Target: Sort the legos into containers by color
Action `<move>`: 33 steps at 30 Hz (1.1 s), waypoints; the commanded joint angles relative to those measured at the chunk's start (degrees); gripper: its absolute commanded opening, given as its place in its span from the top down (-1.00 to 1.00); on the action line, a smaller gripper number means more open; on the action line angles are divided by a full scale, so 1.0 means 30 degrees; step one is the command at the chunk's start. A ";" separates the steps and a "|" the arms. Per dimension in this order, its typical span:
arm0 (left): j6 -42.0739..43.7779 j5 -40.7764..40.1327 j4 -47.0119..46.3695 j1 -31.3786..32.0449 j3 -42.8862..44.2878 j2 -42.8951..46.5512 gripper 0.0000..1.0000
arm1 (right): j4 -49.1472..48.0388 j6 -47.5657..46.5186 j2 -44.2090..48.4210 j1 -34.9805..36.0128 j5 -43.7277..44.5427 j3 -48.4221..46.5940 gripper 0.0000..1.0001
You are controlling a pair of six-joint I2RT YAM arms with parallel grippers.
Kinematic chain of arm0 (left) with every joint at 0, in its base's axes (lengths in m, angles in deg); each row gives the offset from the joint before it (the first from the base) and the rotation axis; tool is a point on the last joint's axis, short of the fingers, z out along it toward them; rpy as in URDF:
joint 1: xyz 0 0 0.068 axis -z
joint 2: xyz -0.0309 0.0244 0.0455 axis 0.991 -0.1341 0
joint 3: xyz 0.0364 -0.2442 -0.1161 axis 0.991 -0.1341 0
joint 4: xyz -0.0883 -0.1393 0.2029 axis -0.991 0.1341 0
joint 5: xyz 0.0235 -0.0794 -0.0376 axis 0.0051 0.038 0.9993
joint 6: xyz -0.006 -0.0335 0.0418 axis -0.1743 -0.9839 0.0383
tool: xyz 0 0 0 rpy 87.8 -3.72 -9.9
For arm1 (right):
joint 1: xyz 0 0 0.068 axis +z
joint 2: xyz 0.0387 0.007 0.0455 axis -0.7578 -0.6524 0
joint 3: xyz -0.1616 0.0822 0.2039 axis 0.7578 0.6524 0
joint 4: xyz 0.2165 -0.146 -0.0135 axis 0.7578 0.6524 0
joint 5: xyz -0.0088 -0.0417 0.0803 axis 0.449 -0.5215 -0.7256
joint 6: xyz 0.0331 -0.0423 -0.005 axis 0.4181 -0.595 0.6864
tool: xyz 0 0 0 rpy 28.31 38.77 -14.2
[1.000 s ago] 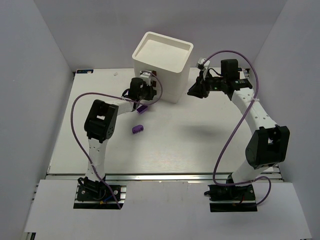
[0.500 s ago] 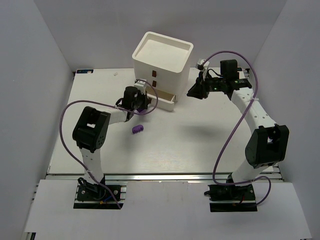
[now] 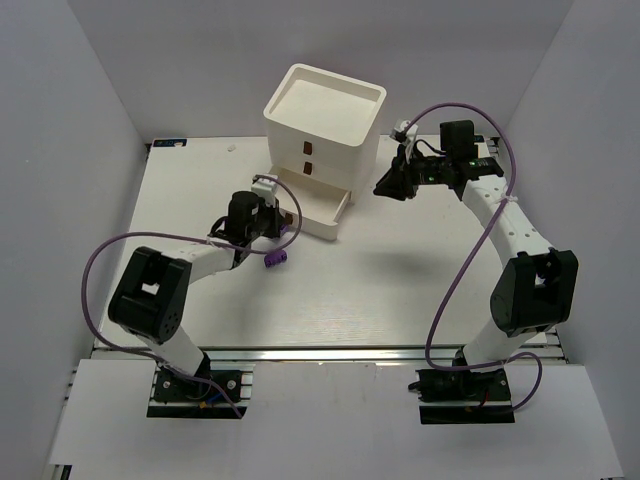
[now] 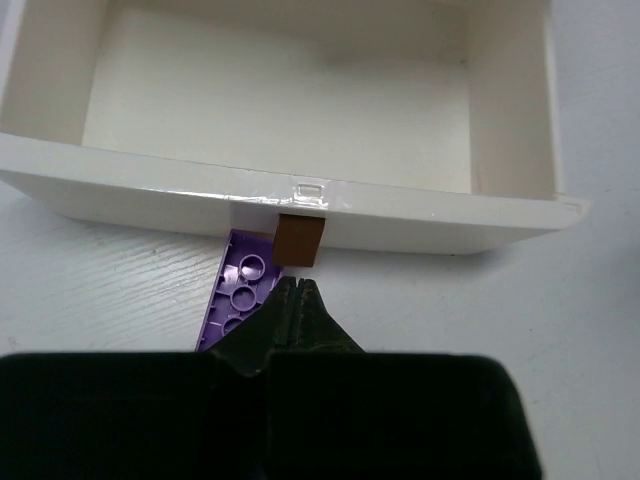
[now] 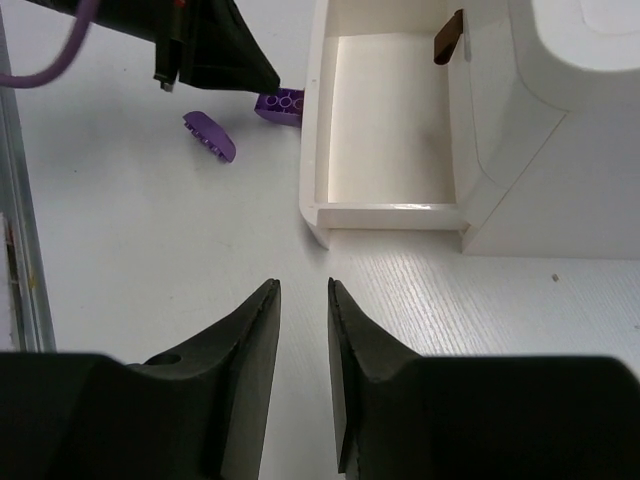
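Fingers of the left gripper (image 3: pixel 277 217), top view, meet the front of the pulled-out bottom drawer (image 3: pixel 325 205); a purple lego (image 3: pixel 276 259) lies near. Left wrist view: fingers pressed together just under the brown pull (image 4: pixel 298 241), beside a purple plate (image 4: pixel 240 290). Right wrist view: right gripper (image 5: pixel 303 295) narrowly spread over the table (image 5: pixel 150 250), beside the drawer.
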 commanded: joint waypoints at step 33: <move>0.4331 -0.0068 0.4624 -0.0069 0.1879 -0.1671 -0.28 | 0.6365 -0.8138 -0.1474 0.2865 -0.0095 -0.1114 -0.31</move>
